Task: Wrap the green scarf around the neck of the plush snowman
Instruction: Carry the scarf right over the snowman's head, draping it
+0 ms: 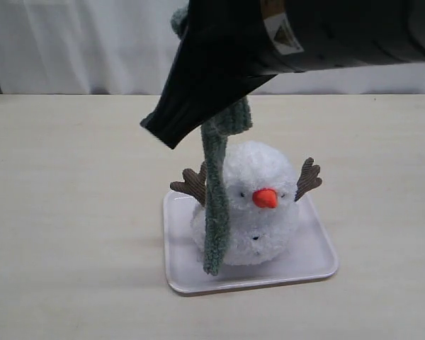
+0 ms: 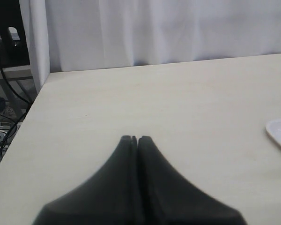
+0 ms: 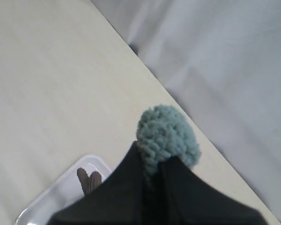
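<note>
Right gripper [image 3: 154, 158] is clamped tight on the scarf [image 1: 214, 205] close to one end. In the wrist view, the rounded, fuzzy tip of the scarf pokes out past the black fingertips. From the outside camera, the arm fills the top of the picture, raised above the snowman [image 1: 258, 166]. The rest of the scarf drops from under it as one straight strip.

That strip hangs in front of the snowman, on the left side of its face as the outside camera sees it. It passes just beside the carrot nose [image 1: 265, 198] and in front of one brown arm [image 1: 193, 184]. Its lower end reaches down to the front of the tray [image 1: 319, 244]. It is not looped round the snowman anywhere. Whether the strip brushes the white fur or hangs just clear of it cannot be told.

The snowman sits upright in the middle of the white tray, facing the outside camera, and the tray lies flat on the pale table [image 1: 71, 212].

The left gripper [image 2: 133, 139] has its jaws pressed together with nothing between them. It hangs over bare tabletop, well apart from the snowman. Only a corner of the tray shows at the edge of its view, with the white curtain [image 2: 178, 28] behind the table.
</note>
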